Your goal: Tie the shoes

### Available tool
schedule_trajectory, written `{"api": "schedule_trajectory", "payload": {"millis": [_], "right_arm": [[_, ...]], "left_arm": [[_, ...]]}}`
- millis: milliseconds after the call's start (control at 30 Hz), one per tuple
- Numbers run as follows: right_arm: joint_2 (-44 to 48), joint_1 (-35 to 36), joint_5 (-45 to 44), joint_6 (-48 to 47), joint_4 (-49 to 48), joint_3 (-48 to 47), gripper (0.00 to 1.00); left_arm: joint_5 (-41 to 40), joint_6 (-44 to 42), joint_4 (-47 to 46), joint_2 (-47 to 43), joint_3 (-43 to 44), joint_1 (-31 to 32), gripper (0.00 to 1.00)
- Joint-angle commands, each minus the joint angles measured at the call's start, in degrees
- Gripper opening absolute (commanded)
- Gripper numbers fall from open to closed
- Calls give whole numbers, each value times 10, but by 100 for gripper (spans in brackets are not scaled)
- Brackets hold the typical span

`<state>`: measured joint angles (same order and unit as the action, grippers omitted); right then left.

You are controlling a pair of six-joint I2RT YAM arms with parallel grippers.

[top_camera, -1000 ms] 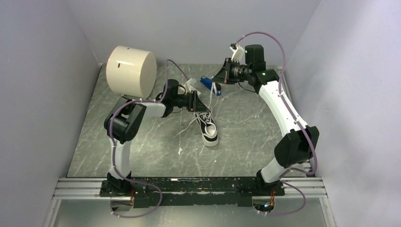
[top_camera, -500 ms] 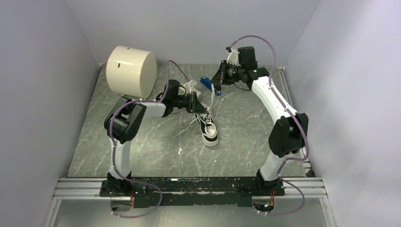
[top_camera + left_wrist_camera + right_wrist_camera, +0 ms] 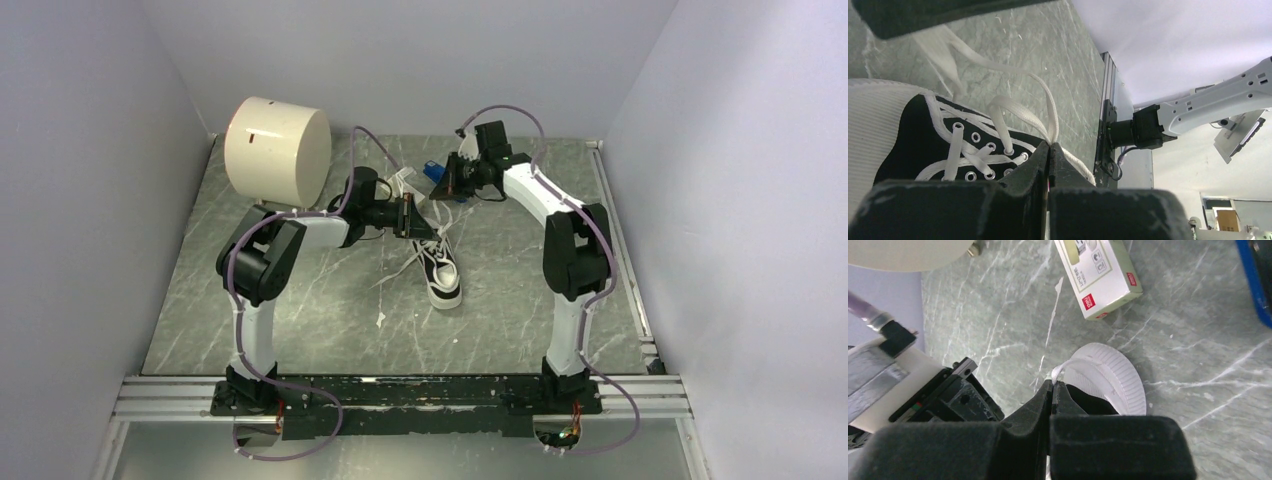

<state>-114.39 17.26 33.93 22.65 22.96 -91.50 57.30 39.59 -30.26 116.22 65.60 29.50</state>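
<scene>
While both arms meet at upper ctr of the top view, sneaker (image 3: 441,270) lies mid-table (image 3: 300,320), collar toward frame bottom, toe cap just under the grippers.

- left gripper (image 3: 1049,150): jaws clenched, pinching a strand of the laces (image 3: 1047,102) right above the top eyelets.
- right gripper (image 3: 1053,385): jaws pressed together w/ a white strand running into the tips; reads as gripped.
- Box (image 3: 1097,273) and blue stapler (image 3: 436,174) lie just beyond the shoe, upper part of frame.

Handling, my guess: laces are flat, limp, light and prob. slide through smooth pads. Shoe is small and light, so it likely drags or tips if tugged hard. Best hold is across the strand's flat width, a bit out from the eyelets, leaving slack for a loop.
</scene>
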Motion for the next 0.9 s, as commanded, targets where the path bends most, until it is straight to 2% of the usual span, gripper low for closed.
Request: {"api": "schedule_trajectory", "payload": {"millis": [0, 100, 200, 367, 500, 567, 667, 700, 800, 867], "right_arm": [[-13, -8, 47, -5, 52, -49, 0], [0, -34, 17, -7, 135, -67, 0], [30, -60, -13, -1, 155, -44, 0], [25, -64, -69, -68, 200, -40, 0], [24, -58, -179, -115, 247, -61, 0], [31, -48, -262, -146, 266, -57, 12], [35, -42, -353, -166, 278, -42, 43], [41, -41, -365, -172, 275, -36, 49], [86, -21, -396, -206, 229, 17, 57], [147, 8, -370, -282, 131, 109, 58]], "left_arm": [[18, 4, -18, -26, -10, -13, 5], [16, -5, 2, -28, -10, -21, 5], [13, -8, 15, -28, -7, -23, 5], [12, 4, 18, -26, -7, -25, 5], [15, -9, 48, -23, -3, -27, 5], [19, -3, 44, -23, -4, -26, 5], [27, 21, 16, -23, -9, -27, 5], [28, 30, 8, -23, -11, -27, 5], [30, 47, 3, -22, -13, -27, 5], [30, 54, 3, -25, -17, -27, 5]]}}
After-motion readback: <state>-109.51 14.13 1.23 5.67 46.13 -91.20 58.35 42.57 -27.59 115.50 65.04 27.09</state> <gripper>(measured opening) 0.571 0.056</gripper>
